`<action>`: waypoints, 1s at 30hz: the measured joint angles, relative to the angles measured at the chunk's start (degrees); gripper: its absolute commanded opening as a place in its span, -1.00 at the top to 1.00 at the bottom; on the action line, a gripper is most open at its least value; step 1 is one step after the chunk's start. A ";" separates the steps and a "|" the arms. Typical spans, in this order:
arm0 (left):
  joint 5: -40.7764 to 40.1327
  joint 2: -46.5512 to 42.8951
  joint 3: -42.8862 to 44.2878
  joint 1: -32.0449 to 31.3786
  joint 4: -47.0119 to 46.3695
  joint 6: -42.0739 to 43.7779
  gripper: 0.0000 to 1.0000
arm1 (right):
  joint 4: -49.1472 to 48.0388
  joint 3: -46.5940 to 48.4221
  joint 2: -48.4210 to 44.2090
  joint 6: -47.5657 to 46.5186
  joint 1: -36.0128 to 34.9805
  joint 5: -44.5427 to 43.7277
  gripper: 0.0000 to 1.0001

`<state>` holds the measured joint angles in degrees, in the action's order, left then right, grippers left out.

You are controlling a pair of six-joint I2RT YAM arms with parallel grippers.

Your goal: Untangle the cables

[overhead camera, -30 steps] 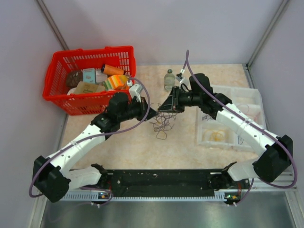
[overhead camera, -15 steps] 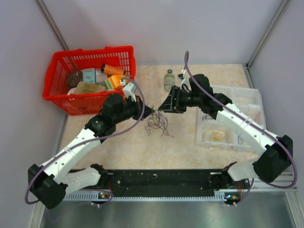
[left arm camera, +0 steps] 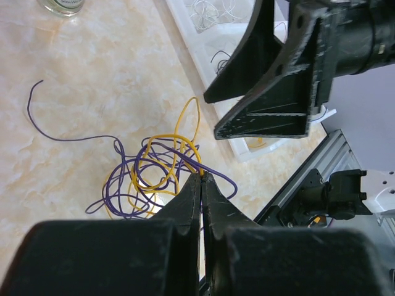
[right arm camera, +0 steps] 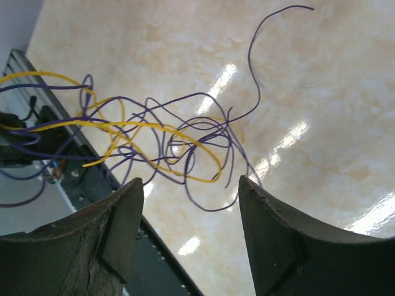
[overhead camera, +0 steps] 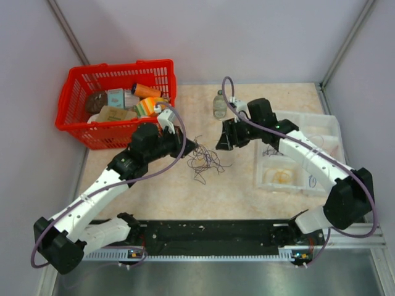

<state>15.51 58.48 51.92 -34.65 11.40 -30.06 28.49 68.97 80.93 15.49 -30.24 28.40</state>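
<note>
Cables [overhead camera: 205, 161] are looking light and floppy, so I'd be grabbing a loose purple end [left arm camera: 36, 87]. Left tool [left arm camera: 202, 179] is pinching strands, right tool [right arm camera: 189, 185] is gaping empty.

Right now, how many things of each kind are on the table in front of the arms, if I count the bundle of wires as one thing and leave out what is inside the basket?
red basket: 1
glass bottle: 1
clear tray: 1
bundle of wires: 1
Total: 4
</note>
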 measured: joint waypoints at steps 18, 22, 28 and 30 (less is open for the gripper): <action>-6.36 -2.14 0.72 0.00 7.10 0.15 0.85 | -10.16 -2.80 1.66 -2.89 -9.84 -14.23 1.00; -14.14 -2.21 1.11 1.42 13.20 0.33 0.64 | -1.68 3.37 -6.80 -2.86 -9.66 -17.57 1.00; -13.68 -3.54 -1.14 3.98 14.43 0.11 -0.65 | 0.52 23.37 -10.49 1.18 -9.68 -14.75 1.00; -11.93 -5.07 -2.56 3.98 13.75 0.31 -0.75 | 0.35 27.32 -10.16 2.99 -9.68 -13.92 1.00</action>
<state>3.57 53.41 49.36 -30.68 25.15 -29.76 28.84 96.29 70.76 18.48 -39.92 14.48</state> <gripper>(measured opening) 0.774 0.007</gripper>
